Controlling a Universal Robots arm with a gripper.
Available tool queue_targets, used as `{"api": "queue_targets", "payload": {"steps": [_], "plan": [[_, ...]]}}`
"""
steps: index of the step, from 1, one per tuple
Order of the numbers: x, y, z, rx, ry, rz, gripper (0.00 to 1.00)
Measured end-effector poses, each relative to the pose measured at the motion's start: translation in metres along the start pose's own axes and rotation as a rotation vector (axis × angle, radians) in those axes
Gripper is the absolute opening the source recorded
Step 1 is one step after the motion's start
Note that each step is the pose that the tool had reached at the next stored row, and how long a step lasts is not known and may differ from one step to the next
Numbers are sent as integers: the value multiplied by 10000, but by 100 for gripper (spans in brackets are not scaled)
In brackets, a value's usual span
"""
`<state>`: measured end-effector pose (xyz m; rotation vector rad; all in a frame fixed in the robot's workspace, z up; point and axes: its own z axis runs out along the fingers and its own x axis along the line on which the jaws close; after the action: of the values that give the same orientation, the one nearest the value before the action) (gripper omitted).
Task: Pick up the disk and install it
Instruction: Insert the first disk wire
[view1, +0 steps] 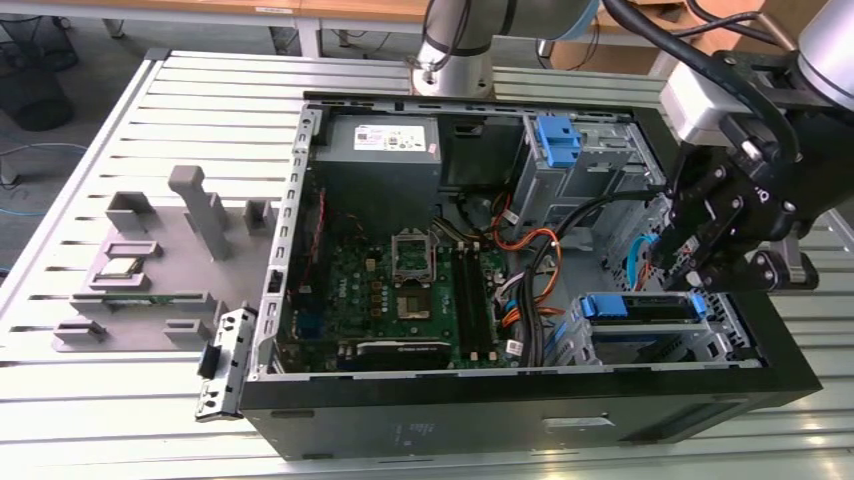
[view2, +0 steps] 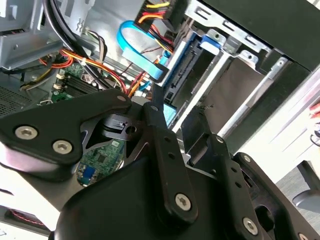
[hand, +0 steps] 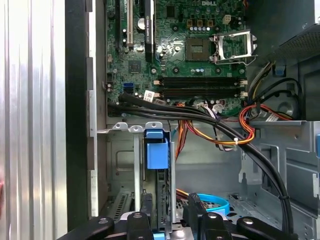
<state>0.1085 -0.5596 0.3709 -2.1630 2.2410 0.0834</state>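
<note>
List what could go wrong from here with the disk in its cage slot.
1. The disk stands edge-on between narrow cage rails; a slight tilt might jam it.
2. Black cables cross just past the cage; a deeper push could pinch them.
3. The gripper hangs near a blue cable loop and might catch it.

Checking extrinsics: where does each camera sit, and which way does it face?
Exterior view: off the arm, high, looking down on the open case on the table; arm base and gripper by the disk show.
First wrist view: on the wrist, looking down into the case at motherboard and disk; gripper in foreground.
Second wrist view: on the wrist, slanting past the gripper's links toward the disk's bay.
Shared: all three show gripper and disk.
</note>
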Motion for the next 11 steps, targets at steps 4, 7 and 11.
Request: {"api": "queue_targets", "payload": {"steps": [4,7,11], "plan": [[-70,2,13,-1,-21,0,42],[-92,2,22,-1,-32,0,42],[-112,-28,30,-1,-36,0,42]]}}
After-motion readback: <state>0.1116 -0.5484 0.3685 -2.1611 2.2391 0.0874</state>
